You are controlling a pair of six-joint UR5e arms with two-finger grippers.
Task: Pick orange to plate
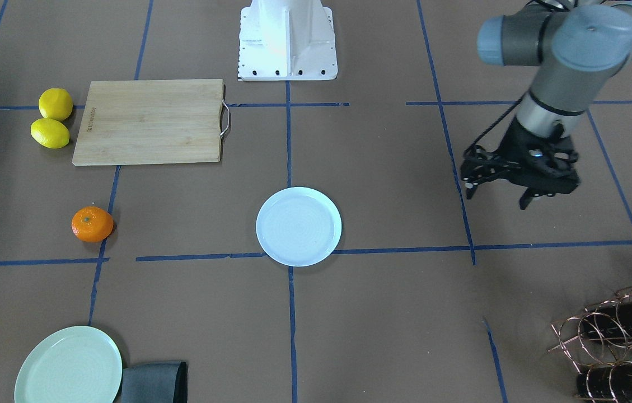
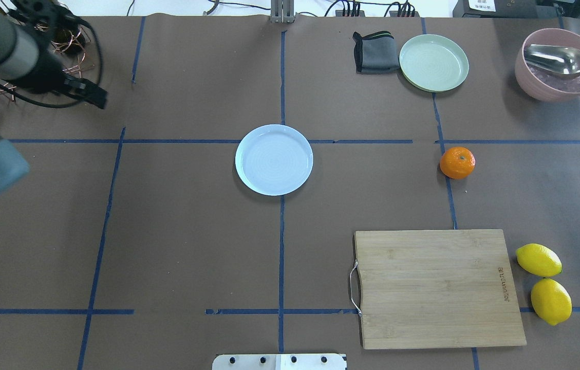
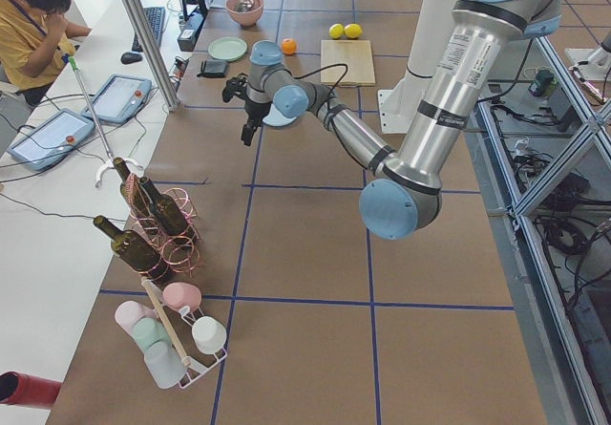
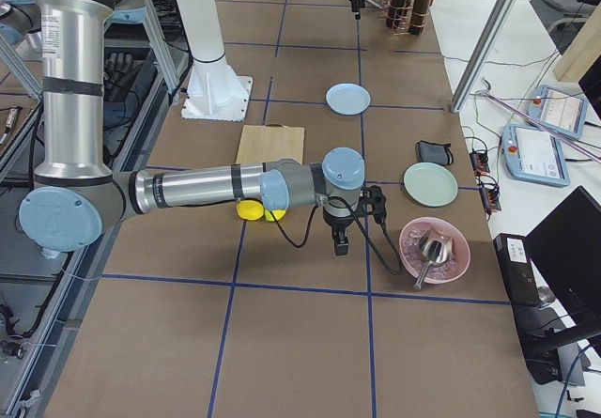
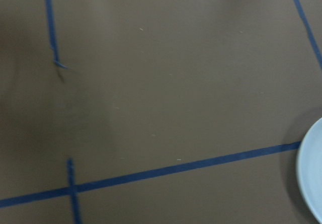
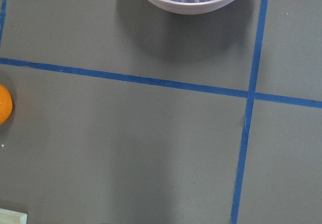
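The orange (image 2: pixel 457 162) lies on the brown table on my right side, alone; it also shows at the left edge of the right wrist view (image 6: pixel 4 110). The white, faintly bluish plate (image 2: pixel 274 160) sits empty at the table's middle, well apart from the fruit. My left gripper (image 1: pixel 496 200) hovers open and empty above the table far on my left, away from both. My right gripper (image 4: pixel 338 244) shows only in the exterior right view, hanging between the orange's area and a pink bowl; I cannot tell whether it is open or shut.
A wooden cutting board (image 2: pixel 436 288) lies near my right front with two lemons (image 2: pixel 538 259) beside it. A pale green plate (image 2: pixel 433 62), a grey cloth (image 2: pixel 372 52) and a pink bowl with a spoon (image 2: pixel 558 64) stand far right. A wire bottle rack (image 1: pixel 618 336) stands far left.
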